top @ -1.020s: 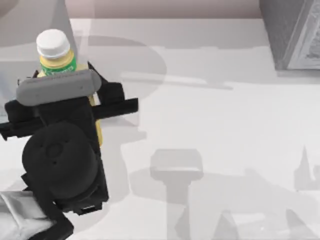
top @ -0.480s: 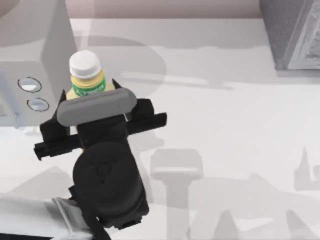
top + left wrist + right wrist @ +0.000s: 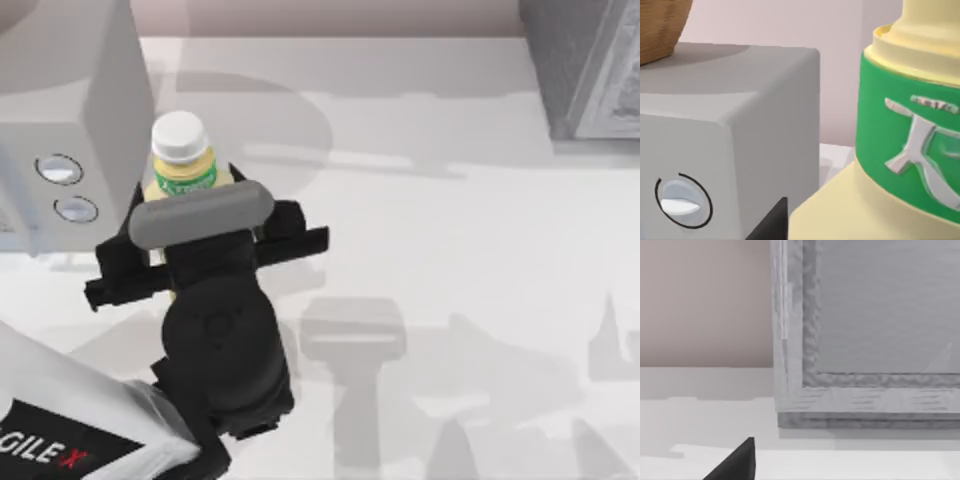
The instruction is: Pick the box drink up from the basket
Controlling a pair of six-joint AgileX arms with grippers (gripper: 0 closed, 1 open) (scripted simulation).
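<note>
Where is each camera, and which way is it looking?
Top view: above the table, looking down; the left gripper holds the box drink beside a grey box with two dials.
Left wrist view: on the left arm, facing the box drink's green label up close and the dial box.
Right wrist view: on the right arm, facing a grey framed box; a dark fingertip shows.
Top and left wrist views share the drink and dial box.

The left gripper (image 3: 190, 235) hides the box drink's (image 3: 183, 165) lower body.

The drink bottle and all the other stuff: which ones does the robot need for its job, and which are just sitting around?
Needed: box drink, left gripper holding it, basket.
Just there: grey box with dials, grey cabinet, table.
</note>
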